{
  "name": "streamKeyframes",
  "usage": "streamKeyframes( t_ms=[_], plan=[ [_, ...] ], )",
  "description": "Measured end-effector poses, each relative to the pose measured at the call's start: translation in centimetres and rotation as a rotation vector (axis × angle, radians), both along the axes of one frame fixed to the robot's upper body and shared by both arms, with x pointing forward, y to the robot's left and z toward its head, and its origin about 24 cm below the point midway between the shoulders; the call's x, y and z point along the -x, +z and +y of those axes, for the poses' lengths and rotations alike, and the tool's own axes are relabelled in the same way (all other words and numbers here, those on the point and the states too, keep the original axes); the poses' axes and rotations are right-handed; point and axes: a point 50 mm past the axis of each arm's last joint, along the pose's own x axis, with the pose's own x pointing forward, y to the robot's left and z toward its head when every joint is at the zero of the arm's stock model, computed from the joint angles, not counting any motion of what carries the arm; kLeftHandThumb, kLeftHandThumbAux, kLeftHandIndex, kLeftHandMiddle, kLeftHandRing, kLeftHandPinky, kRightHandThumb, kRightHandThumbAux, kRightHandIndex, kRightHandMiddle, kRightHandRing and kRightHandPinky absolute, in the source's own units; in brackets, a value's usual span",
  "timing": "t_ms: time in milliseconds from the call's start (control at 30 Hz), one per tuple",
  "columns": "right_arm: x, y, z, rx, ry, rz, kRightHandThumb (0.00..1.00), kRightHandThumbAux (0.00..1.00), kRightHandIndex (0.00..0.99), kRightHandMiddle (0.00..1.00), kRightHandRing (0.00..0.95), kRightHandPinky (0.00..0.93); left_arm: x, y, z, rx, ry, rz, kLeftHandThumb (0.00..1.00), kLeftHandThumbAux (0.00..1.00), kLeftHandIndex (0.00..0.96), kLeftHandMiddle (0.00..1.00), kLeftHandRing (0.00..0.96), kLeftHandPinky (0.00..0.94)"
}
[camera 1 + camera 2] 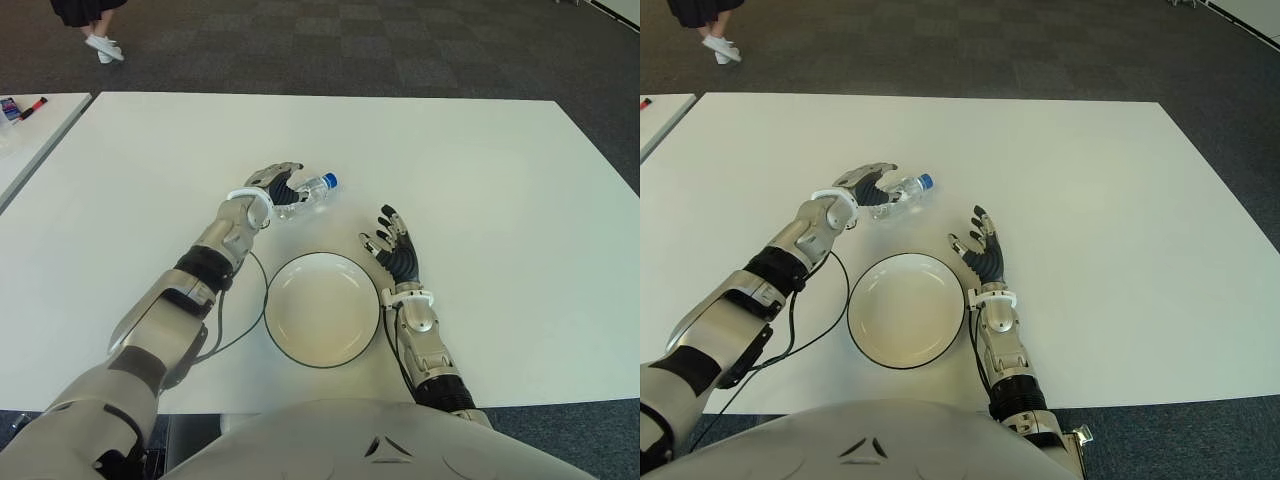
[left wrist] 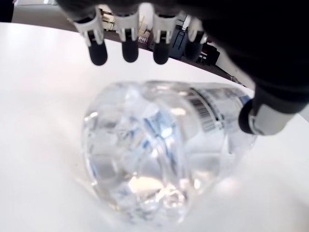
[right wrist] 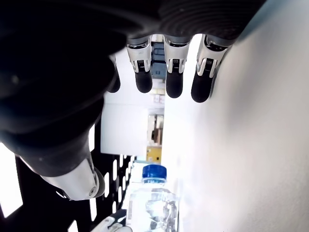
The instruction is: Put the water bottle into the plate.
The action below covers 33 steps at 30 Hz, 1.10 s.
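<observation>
Left hand (image 1: 272,190) reaching out over the white table (image 1: 500,180), at about 11 o'clock from the plate (image 1: 322,309). Fingers (image 2: 130,48) arched over the water bottle (image 1: 308,192) with thumb on the other side, cupping it loosely; not possible to tell whether pads actually press the plastic. Bottle lying on its side on the table surface, clear, crumpled-looking body with a barcode label, blue cap (image 1: 330,181) pointing toward 2 o'clock, away from the hand. Bottle outside the plate, near its far rim but apart from it.

Plate white with a dark rim, empty, sitting near the table's front edge between the 2 arms. Black cable (image 1: 245,320) looping from the left forearm along the plate's 9 o'clock side.

Right hand (image 1: 395,246) at about 2 o'clock from the plate, just beside its rim, fingers (image 3: 174,77) extended and slightly spread, holding nothing.

At far 11 o'clock beyond the table, a person's feet (image 1: 104,47) on dark carpet (image 1: 400,50).
</observation>
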Motion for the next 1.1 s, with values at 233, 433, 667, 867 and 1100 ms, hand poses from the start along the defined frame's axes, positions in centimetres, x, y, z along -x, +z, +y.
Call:
streamKeyframes(
  t_ms=[233, 433, 667, 867, 1100],
  plan=[
    [0.03, -0.01, 0.04, -0.001, -0.001, 0.000, 0.251, 0.770, 0.067, 0.085, 0.089, 0.133, 0.13, -0.38, -0.12, -0.007, -0.005, 0.014, 0.392, 0.508, 0.000, 0.080, 0.077, 0.107],
    [0.03, -0.01, 0.05, 0.000, -0.004, -0.001, 0.253, 0.775, 0.065, 0.085, 0.089, 0.132, 0.17, -0.54, -0.09, -0.013, -0.005, 0.019, 0.394, 0.516, 0.000, 0.075, 0.071, 0.104],
    [0.05, -0.03, 0.06, 0.001, -0.009, 0.000, 0.256, 0.773, 0.061, 0.082, 0.088, 0.132, 0.24, -0.59, -0.26, -0.024, -0.019, 0.017, 0.424, 0.531, 0.000, 0.070, 0.067, 0.111],
    [0.07, -0.04, 0.06, 0.001, -0.010, 0.000, 0.260, 0.772, 0.063, 0.082, 0.088, 0.132, 0.28, -0.58, -0.46, -0.032, -0.030, 0.014, 0.438, 0.534, 0.000, 0.071, 0.074, 0.119],
    [0.06, -0.02, 0.07, -0.001, -0.010, -0.001, 0.270, 0.776, 0.066, 0.081, 0.087, 0.130, 0.36, -0.50, -0.73, -0.035, -0.043, 0.008, 0.451, 0.534, 0.000, 0.075, 0.082, 0.129]
  ],
)
